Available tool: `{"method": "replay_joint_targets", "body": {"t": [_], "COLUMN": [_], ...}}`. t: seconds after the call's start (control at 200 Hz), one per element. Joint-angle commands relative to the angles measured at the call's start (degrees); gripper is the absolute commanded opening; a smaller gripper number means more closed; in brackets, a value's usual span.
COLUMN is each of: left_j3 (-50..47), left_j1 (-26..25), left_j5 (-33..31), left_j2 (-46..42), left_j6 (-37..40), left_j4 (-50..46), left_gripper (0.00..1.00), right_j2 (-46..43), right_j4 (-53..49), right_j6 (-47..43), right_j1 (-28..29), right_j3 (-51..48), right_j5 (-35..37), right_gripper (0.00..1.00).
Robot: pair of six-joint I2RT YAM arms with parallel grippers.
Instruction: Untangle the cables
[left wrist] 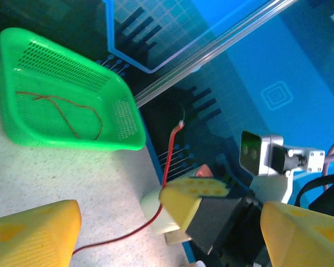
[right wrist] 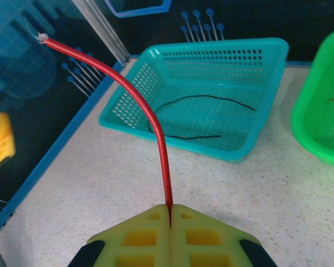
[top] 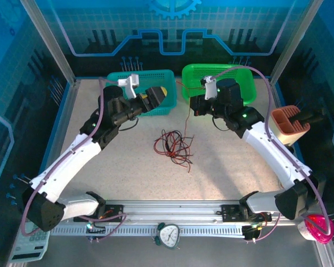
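Your right claw (right wrist: pixel 170 214) is clenched on 1 red cable (right wrist: pixel 158 139), which rises from the pinch and curves away to a free end. Your left claw (top: pixel 162 93) is released, its 2 yellow fingers (left wrist: pixel 33 233) wide apart. The other cables (top: pixel 172 146), red and black, lie tangled on the tabletop (top: pixel 128 167) between the 2 arms. 1 black cable (right wrist: pixel 200 96) lies in the teal basket (right wrist: pixel 250 61). A second red cable (left wrist: pixel 72 105) lies in the green basket (left wrist: pixel 55 67).
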Motion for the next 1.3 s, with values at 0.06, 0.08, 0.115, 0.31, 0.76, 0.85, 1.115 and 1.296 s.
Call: {"method": "replay_joint_targets", "body": {"t": [0.06, 0.08, 0.115, 0.31, 0.76, 0.85, 1.115, 1.296], "left_j3": [5.94, 5.98, 5.59, 0.97, -2.23, 0.29, 6.01, 8.61], "left_j1": [-1.51, -1.70, -2.06, -3.65, -4.79, -5.39, -7.49, -8.20], "left_j5": [2.60, 2.69, 2.69, 2.87, 7.58, 8.62, 8.15, 7.19], "left_j2": [3.25, 3.43, 3.57, 1.87, 0.46, 2.23, 7.88, 10.27], "left_j6": [-0.14, 0.05, 0.37, 6.99, 25.61, 26.85, 27.73, 27.69], "left_j4": [2.73, 3.01, 3.69, 5.72, 2.24, 1.52, 1.86, 2.61], "left_gripper": [0.80, 0.80, 0.79, 0.78, 0.61, 0.58, 0.48, 0.35], "right_j2": [-3.05, -3.09, -3.16, -1.69, 2.97, 3.55, 4.37, 3.70], "right_j4": [2.89, 2.96, 2.70, 1.07, 1.54, 1.65, 1.64, 1.20], "right_j6": [-0.66, -0.59, -0.61, -1.76, 1.51, 2.13, 3.80, 3.63], "right_j1": [1.56, 1.52, 1.51, 1.54, 1.49, 1.55, 1.55, 1.51], "right_j3": [3.62, 4.05, 4.95, 10.65, 20.72, 22.17, 25.45, 26.30], "right_j5": [-1.83, -1.92, -2.02, -2.58, -8.35, -8.86, -10.54, -10.47], "right_gripper": [0.00, 0.00, 0.00, 0.00, 0.00, 0.00, 0.00, 0.00]}}
